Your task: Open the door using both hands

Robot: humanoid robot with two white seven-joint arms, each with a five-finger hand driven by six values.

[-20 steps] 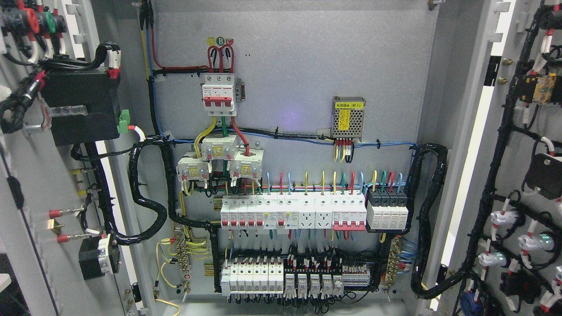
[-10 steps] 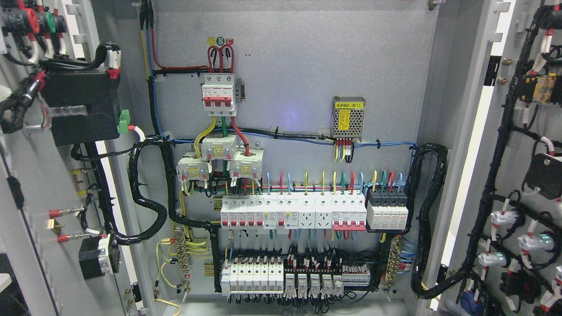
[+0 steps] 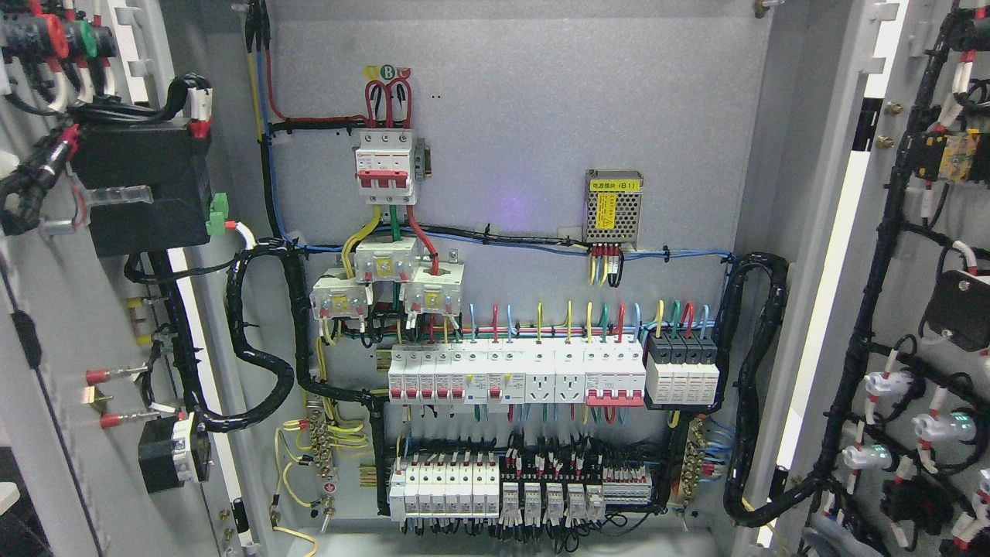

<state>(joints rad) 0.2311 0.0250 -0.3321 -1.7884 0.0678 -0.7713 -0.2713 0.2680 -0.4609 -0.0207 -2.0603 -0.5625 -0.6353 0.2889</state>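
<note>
The electrical cabinet stands with both doors swung wide. The left door (image 3: 54,325) fills the picture's left edge, its inner face carrying a black box (image 3: 139,189) and cable looms. The right door (image 3: 909,255) fills the right edge, with a black loom and several white lamp backs (image 3: 882,384). Between them the grey back panel (image 3: 541,108) is fully exposed. A blurred grey shape (image 3: 843,540) pokes in at the bottom edge by the right door's lower part, and it may be my right hand. My left hand does not show.
On the panel sit a red-and-white main breaker (image 3: 384,169), a small mesh power supply (image 3: 613,205), a row of white breakers (image 3: 514,375) and a lower relay row (image 3: 495,487). Thick black cable loops (image 3: 255,340) hang at both sides of the panel.
The doors and the panel have not moved. The grey shape at the bottom right has come further into the picture and now covers a blue part on the right door.
</note>
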